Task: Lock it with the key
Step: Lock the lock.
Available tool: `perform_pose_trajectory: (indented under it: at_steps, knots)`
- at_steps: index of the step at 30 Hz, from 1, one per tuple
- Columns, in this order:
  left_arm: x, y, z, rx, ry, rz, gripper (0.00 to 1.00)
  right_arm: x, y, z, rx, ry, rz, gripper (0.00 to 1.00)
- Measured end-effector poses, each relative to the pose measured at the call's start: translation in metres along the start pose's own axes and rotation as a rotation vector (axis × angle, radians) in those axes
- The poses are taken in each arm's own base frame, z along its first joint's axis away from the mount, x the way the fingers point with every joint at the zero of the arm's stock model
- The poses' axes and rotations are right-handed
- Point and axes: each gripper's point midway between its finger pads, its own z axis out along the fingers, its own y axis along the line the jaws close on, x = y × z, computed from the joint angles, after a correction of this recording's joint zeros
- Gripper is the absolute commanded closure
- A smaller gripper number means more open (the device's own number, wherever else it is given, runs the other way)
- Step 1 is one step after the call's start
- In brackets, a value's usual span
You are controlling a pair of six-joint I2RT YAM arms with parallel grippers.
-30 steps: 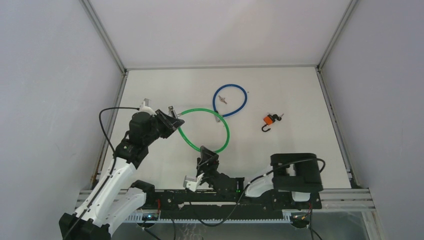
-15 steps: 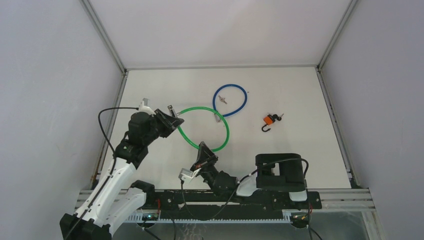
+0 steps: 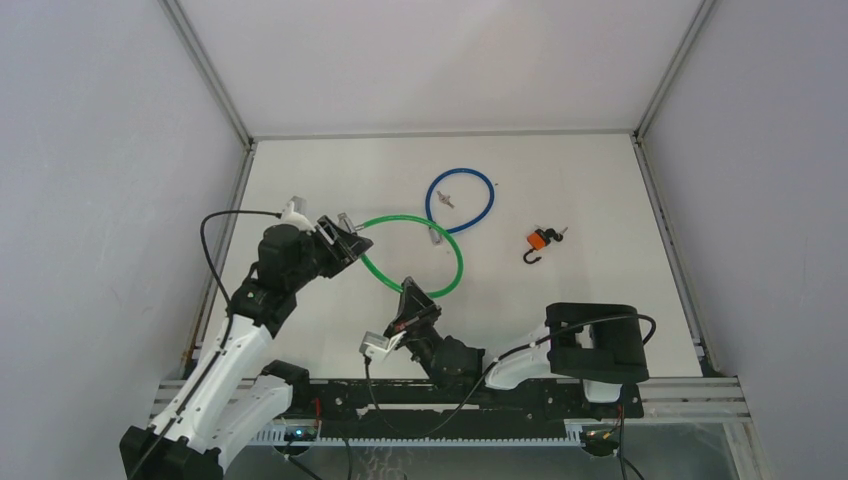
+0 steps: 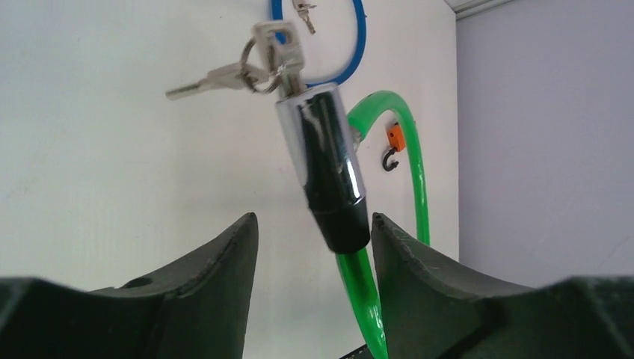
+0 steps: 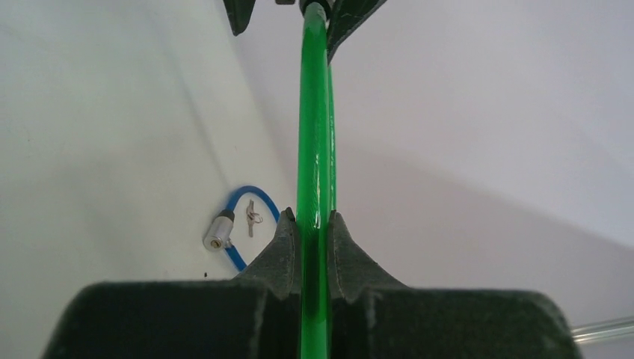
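A green cable lock point(image 3: 455, 265) loops over the white table. Its chrome and black barrel point(image 4: 321, 161) carries a key point(image 4: 280, 48) in its end, with a second key point(image 4: 205, 81) dangling from the ring. My left gripper point(image 4: 314, 232) is open around the barrel's black end, which sits close to the right finger without being pinched. From above, the left gripper point(image 3: 345, 238) is at the loop's left end. My right gripper point(image 5: 314, 224) is shut on the green cable point(image 5: 315, 149). In the top view the right gripper point(image 3: 412, 300) holds the loop's near side.
A blue cable lock point(image 3: 487, 200) lies behind the green loop, with a small key point(image 3: 446, 198) inside its ring and its silver barrel point(image 5: 217, 233) beside it. An orange padlock point(image 3: 539, 240) lies to the right. Walls enclose the table on three sides.
My right gripper closed on the green cable's near side and the right arm shifted. My left jaws have just spread apart, letting go of the barrel.
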Motion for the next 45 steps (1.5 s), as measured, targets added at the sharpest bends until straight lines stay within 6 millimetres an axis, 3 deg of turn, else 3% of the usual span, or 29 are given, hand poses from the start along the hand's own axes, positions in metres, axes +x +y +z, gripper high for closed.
perform_pose_trajectory:
  at_steps: [3,6,7,13,18,22,26,29,38,45]
  knots:
    - [0.003,0.003,-0.002,-0.006,0.011,0.022,0.24,0.003,0.005,-0.001,-0.021,0.008,-0.024,1.00]
    - [0.005,0.005,-0.003,-0.010,0.022,0.050,0.01,0.008,0.009,-0.001,-0.044,0.020,-0.047,1.00]
    - [0.006,0.005,-0.004,-0.011,0.024,0.061,0.00,0.011,0.011,-0.001,-0.053,0.025,-0.051,1.00]
    - [0.006,0.006,-0.017,-0.014,0.029,0.138,0.00,0.019,0.013,-0.004,-0.094,0.039,-0.060,1.00]
    - [-0.013,-0.005,-0.038,-0.010,-0.028,0.292,0.02,0.014,0.003,-0.014,-0.208,-0.003,0.003,1.00]
    - [-0.031,-0.016,-0.059,0.022,-0.109,0.469,0.03,0.001,-0.027,-0.023,-0.331,-0.048,0.148,1.00]
    - [-0.032,-0.027,-0.080,0.103,-0.153,0.673,0.03,-0.002,-0.054,-0.033,-0.415,-0.056,0.235,1.00]
    - [-0.027,-0.040,-0.094,0.197,-0.172,0.814,0.03,0.002,-0.060,-0.040,-0.500,-0.026,0.255,1.00]
    - [0.014,-0.053,-0.114,0.455,-0.064,1.174,0.07,0.027,-0.041,-0.085,-0.848,0.077,0.267,1.00]
    - [0.052,-0.062,-0.118,0.649,0.064,1.278,0.07,0.021,-0.060,-0.099,-0.951,0.081,0.369,1.00]
